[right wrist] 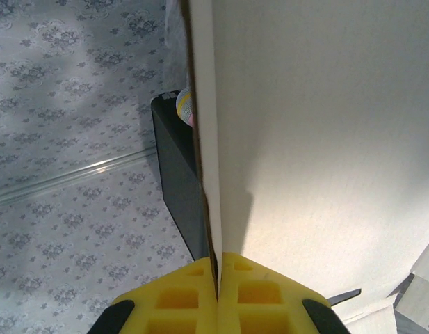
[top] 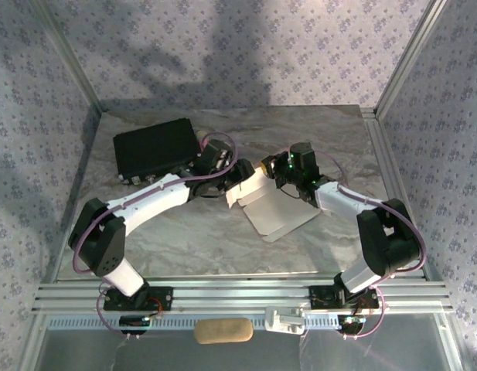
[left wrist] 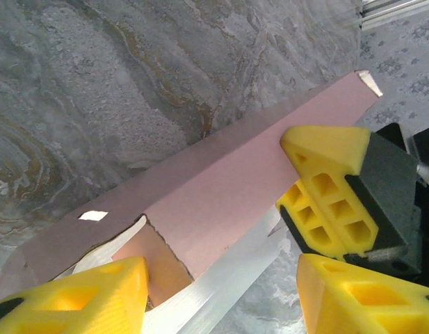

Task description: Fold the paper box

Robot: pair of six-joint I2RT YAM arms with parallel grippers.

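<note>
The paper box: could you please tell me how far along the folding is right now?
Early on. Done: one pink wall of the paper box stands up. In hand: the right end effector is shut on that raised panel, and the left end effector sits open around it. Left: the rest lies flat and white side up, unfolded.

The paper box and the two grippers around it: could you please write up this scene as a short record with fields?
paper box: pale pink outside, white inside, partly folded, base flat on the table, one panel raised
right gripper: shut on the edge of a box panel
left gripper: open, straddling a pink flap
black case: far left of the table, beyond the left arm
table: grey marbled top
</note>
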